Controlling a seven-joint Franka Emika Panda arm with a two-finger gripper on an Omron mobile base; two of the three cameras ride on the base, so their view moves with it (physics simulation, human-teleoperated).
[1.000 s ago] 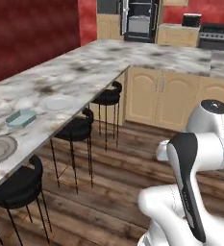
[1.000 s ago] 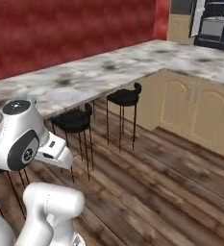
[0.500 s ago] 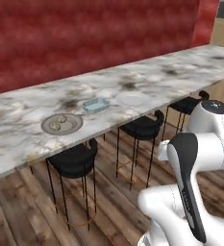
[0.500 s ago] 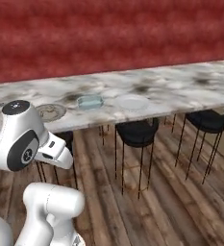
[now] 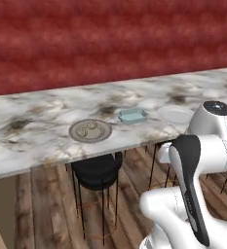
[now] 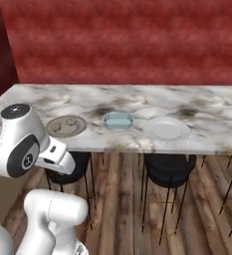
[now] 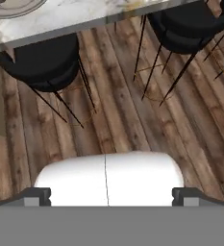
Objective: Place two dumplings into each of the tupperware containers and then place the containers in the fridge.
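Tan dumplings lie on a round grey-brown plate on the marble counter; the same dumplings show from the right base. One light-blue tupperware container sits just right of that plate, with nothing visible in it. My gripper hangs in front of the counter edge. It points down at the wooden floor and is open, its fingertips far apart with nothing between them. The fridge is out of view.
A round white plate lies right of the container. Black bar stools stand under the counter's overhang on a wooden floor. A red wall runs behind the counter.
The whole picture has swung round as the base moved: the counter with the plates and the container now lies square in front and nearer. The gripper stays open.
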